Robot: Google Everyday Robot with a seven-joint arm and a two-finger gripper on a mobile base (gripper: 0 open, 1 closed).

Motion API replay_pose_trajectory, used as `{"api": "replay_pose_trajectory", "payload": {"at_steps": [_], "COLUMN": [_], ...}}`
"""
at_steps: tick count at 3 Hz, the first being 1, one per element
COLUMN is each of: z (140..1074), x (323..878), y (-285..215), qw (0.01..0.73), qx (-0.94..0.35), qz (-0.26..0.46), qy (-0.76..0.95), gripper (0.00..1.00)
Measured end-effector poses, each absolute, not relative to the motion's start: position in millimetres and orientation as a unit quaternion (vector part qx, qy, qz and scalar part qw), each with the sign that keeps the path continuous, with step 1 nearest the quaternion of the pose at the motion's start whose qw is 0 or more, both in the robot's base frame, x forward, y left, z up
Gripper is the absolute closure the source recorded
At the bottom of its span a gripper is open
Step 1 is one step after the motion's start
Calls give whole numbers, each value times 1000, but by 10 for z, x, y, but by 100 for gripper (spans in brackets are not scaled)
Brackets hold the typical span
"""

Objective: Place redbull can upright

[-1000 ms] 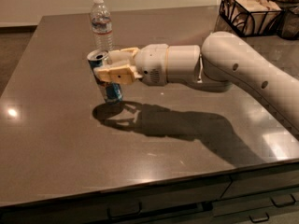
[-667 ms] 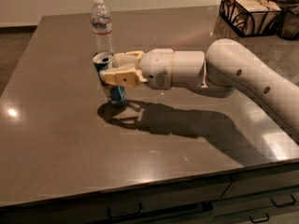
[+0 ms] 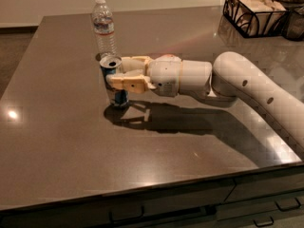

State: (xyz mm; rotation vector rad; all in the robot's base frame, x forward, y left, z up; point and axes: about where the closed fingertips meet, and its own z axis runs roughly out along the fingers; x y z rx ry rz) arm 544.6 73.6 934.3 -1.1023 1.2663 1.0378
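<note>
redbull can (image 3: 109, 67) upright, base at table (image 3: 57, 141) | gripper (image 3: 115, 71) opening around can | left: let go, back off

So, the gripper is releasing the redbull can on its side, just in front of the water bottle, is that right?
Not quite: the redbull can stands upright, silver top up, not on its side. The camera view shows the gripper releasing it, jaws around it, just in front of the water bottle on the table.

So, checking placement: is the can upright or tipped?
Upright: the can stands top up, base on the table; the tool is opening around its middle.
</note>
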Motion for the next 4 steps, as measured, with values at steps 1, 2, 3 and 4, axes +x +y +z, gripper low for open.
{"api": "replay_pose_trajectory", "payload": {"at_steps": [1, 2, 3, 4], "z": [9287, 9252, 9257, 9261], "x": [5441, 5434, 5424, 5416], "y": [713, 706, 726, 743], "qw": [554, 552, 551, 550], "qx": [-468, -472, -474, -475], "qz": [449, 450, 451, 452], "qy": [522, 519, 518, 517], "gripper": [53, 30, 7, 0]}}
